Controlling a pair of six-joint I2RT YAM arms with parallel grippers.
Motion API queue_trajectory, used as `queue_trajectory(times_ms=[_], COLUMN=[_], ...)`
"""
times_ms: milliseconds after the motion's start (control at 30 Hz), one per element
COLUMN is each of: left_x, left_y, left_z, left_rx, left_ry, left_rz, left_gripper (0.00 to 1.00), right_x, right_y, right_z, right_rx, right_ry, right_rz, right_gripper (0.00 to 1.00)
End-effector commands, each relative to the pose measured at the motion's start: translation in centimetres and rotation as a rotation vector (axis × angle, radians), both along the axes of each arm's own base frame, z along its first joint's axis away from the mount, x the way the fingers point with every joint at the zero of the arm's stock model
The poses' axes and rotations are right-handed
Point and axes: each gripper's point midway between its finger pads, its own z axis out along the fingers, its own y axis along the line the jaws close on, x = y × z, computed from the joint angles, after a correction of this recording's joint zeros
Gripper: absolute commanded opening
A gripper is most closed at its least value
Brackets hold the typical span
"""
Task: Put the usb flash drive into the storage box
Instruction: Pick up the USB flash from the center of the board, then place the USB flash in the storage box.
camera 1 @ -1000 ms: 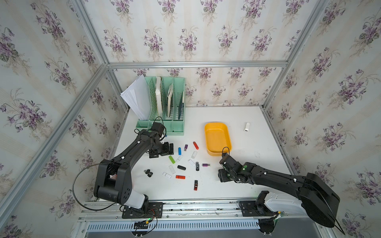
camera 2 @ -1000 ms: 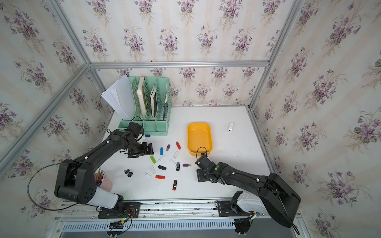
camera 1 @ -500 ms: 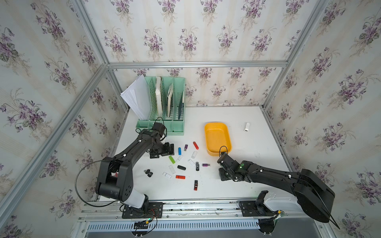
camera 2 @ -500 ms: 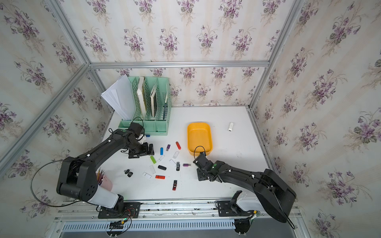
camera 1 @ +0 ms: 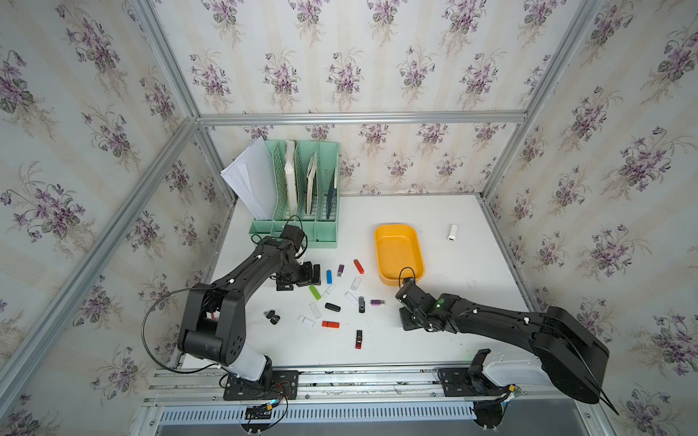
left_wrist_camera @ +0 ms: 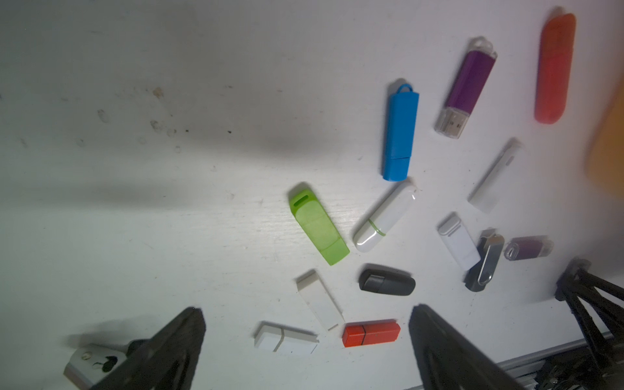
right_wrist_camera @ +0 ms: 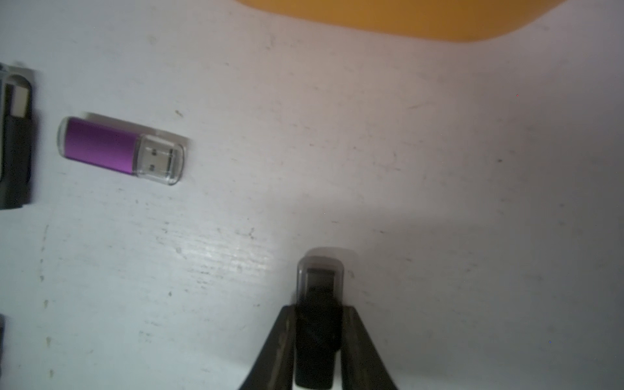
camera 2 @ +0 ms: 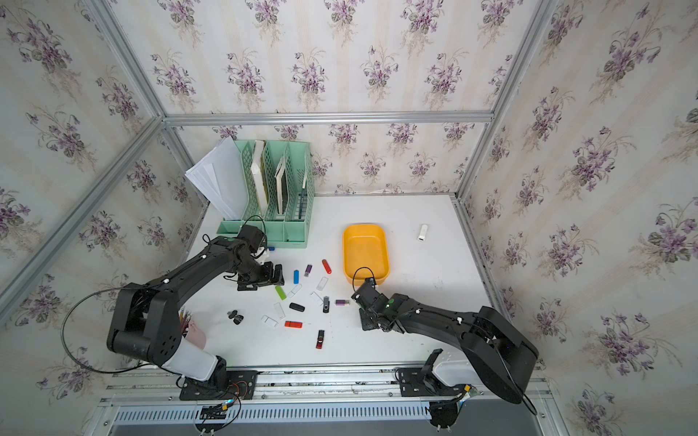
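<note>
Progress is early: shallow yellow-orange plastic storage box (camera 1: pixel 398 249) lies empty; right fingers (right_wrist_camera: pixel 278 347) pinch a black usb flash drive (right_wrist_camera: pixel 319 287) near the box, left fingers (left_wrist_camera: pixel 169 351) gape empty; lifting and dropping remain.

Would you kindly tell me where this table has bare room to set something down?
Bare: behind the tray, from the organizer to the white drive; right of the tray, between that drive and the right arm. The tray itself is empty. Crowded: the scattered drives between the left gripper and the tray.
</note>
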Motion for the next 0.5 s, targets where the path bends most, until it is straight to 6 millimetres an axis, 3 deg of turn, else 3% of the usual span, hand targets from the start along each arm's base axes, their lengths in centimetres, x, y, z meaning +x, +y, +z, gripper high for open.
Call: queue_trajectory(times_ms=[0,267,467], left_x=[-0.2,-0.4,-0.5], left_y=[-0.2,-0.4,-0.4], left_z=[-0.2,-0.8,-1.2], left_rx=[-0.004,-0.003,0.005], left_ry=[0.010,0.030,0.041], left_rz=[-0.009,-0.011,-0.017], left_gripper=[0.99,0.99,0.99], right_x=[-1.5,-1.3,-0.3], right_y=[-0.6,-0.5,0.4], right_z=[-0.5,0.2,3.8], right_rx=[-0.018,-0.020,0.029], right_ry=[0.075,0.063,0.008], right_rz=[0.005,0.005,-0.002], right_gripper=[0.23,0.20,0.19])
